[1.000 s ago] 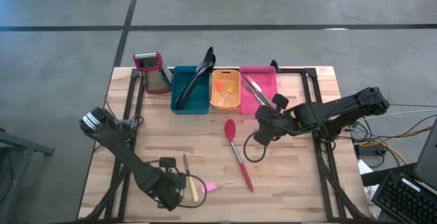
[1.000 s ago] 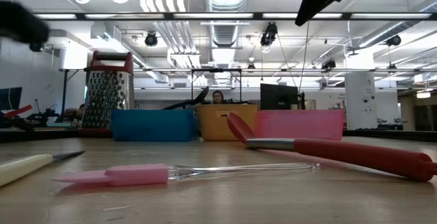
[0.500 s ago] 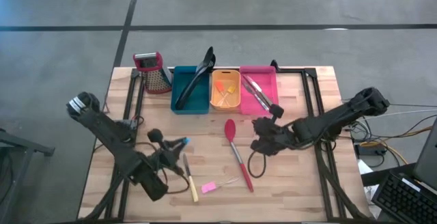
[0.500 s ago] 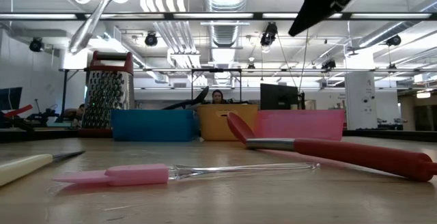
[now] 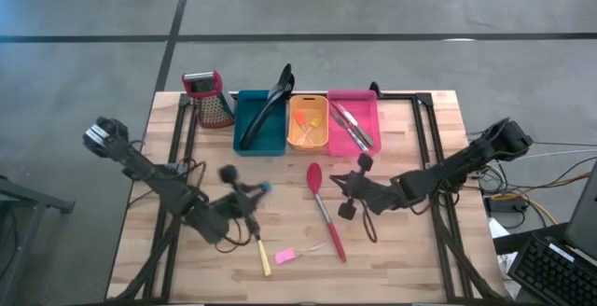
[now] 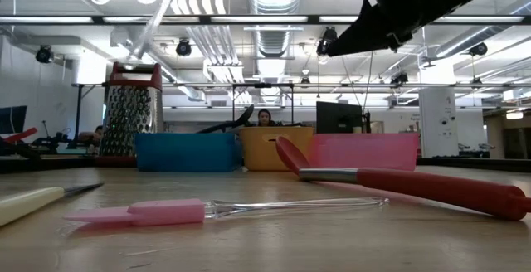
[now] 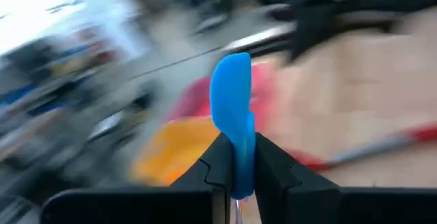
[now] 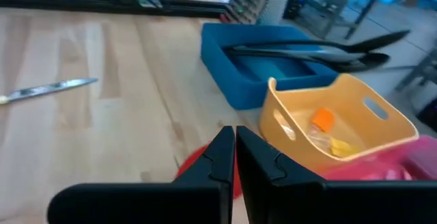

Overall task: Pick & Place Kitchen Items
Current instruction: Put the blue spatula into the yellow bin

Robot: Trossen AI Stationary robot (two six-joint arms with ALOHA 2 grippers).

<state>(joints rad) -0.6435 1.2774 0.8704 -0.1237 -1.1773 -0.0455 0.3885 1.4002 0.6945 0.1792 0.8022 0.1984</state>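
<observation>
Left end effector (image 5: 250, 194) has lifted off the bench (image 5: 410, 269), pinching a blue-tipped spatula (image 7: 232, 104), now nearer the orange bin (image 5: 308, 124). Right end effector (image 5: 343, 194), pressed together and empty, retreated beside the red spoon (image 5: 325, 208). Handover to the right gripper likely next.

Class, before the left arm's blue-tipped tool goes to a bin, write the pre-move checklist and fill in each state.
1. left gripper shut on the blue-tipped tool: ok.
2. Tool lifted off the table: ok.
3. right gripper shut, empty: ok.
4. Right gripper clear of the red spoon: ok.
5. Room in the orange bin: ok.
</observation>
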